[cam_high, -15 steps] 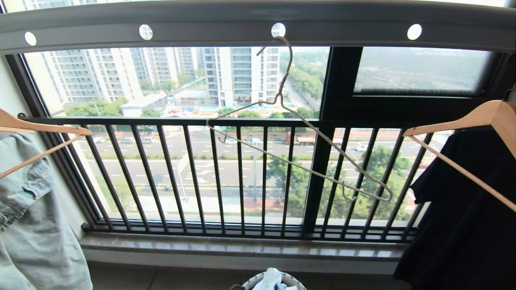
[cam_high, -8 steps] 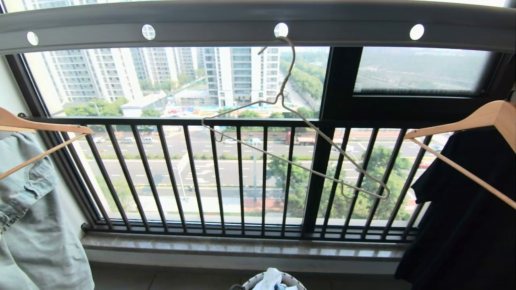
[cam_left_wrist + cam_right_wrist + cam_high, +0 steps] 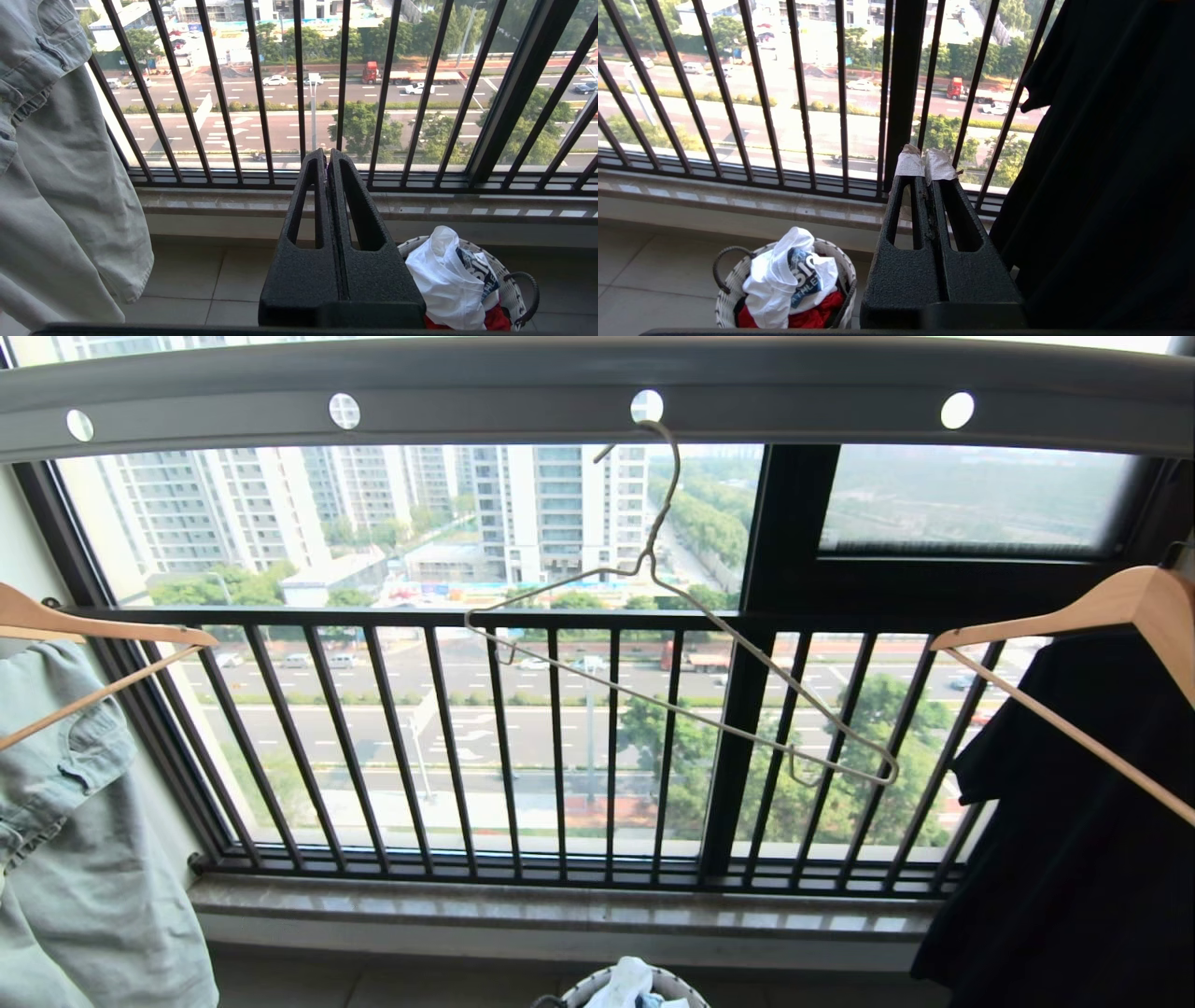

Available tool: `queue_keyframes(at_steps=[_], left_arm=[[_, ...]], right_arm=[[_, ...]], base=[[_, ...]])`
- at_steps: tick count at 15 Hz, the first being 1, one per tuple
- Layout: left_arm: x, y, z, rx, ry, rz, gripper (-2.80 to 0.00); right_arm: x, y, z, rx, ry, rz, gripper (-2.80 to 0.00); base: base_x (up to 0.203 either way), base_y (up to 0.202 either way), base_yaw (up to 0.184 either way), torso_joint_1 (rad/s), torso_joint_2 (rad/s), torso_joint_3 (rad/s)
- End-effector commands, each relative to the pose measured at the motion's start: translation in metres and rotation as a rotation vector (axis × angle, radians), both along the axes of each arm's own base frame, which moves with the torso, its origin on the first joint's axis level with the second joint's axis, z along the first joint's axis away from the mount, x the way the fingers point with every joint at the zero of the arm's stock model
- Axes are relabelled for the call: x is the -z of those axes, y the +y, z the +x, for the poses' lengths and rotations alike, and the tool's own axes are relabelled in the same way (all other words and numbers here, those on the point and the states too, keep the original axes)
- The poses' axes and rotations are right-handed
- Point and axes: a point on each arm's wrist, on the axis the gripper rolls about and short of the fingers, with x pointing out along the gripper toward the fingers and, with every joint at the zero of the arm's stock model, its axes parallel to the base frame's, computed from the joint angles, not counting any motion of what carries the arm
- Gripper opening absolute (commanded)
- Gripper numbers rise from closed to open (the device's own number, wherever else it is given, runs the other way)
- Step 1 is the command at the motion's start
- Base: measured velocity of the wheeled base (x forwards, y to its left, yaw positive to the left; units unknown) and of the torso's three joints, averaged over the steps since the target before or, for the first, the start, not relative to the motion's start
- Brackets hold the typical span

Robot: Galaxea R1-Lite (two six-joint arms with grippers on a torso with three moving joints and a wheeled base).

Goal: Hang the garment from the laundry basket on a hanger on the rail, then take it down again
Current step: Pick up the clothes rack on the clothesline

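The empty cream wire hanger [image 3: 647, 557] hangs tilted from a hole in the grey rail [image 3: 467, 392] overhead. The white garment [image 3: 624, 982] with a navy logo lies bunched in the laundry basket [image 3: 686, 987] on the floor below the window. The left wrist view shows the garment [image 3: 444, 275] and the basket [image 3: 511, 289] low beside my left gripper [image 3: 326, 156], which is shut and empty. My right gripper [image 3: 926, 163] is also shut and empty, its tips wrapped in tape, with the garment [image 3: 770, 280] and basket [image 3: 726, 298] down to its side. Neither gripper shows in the head view.
A wooden hanger [image 3: 93, 635] with pale denim [image 3: 75, 859] hangs at the left. Another wooden hanger [image 3: 1102, 607] holds a black shirt [image 3: 1074, 849] at the right. The black balcony railing [image 3: 560, 747] and a stone sill [image 3: 560, 905] stand ahead. A red cloth [image 3: 812, 317] lies under the garment.
The wire hanger sways a little on the rail, its lower right end rising slightly. Both arms stay still.
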Motion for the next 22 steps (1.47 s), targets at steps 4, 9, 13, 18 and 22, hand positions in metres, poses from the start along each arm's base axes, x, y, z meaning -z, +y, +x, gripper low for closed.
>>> queue_keyframes(at_steps=[4, 9, 13, 18, 22], left_arm=[[0.0, 0.0, 0.0, -0.001, 0.001, 0.0, -2.8], [0.0, 0.0, 0.0, -0.001, 0.001, 0.005, -2.8], [-0.018, 0.0, -0.005, 0.002, -0.076, -0.026, -2.8], [-0.082, -0.001, 0.005, 0.043, -0.056, -0.045, -2.8], [-0.135, -0.005, 0.046, 0.202, 0.059, -0.053, -2.8]], right_arm=[[0.0, 0.0, 0.0, -0.001, 0.0, -0.001, -2.8], [0.0, 0.0, 0.0, -0.001, 0.001, -0.001, -2.8], [0.0, 0.0, 0.0, -0.001, 0.0, 0.0, -2.8], [0.0, 0.0, 0.0, -0.001, 0.0, -0.001, -2.8], [0.0, 0.0, 0.0, -0.001, 0.0, 0.0, -2.8]], base=[[0.0, 0.0, 0.0, 0.0, 0.0, 0.0], [0.0, 0.0, 0.0, 0.0, 0.0, 0.0], [0.0, 0.0, 0.0, 0.0, 0.0, 0.0], [0.0, 0.0, 0.0, 0.0, 0.0, 0.0], [0.0, 0.0, 0.0, 0.0, 0.0, 0.0]])
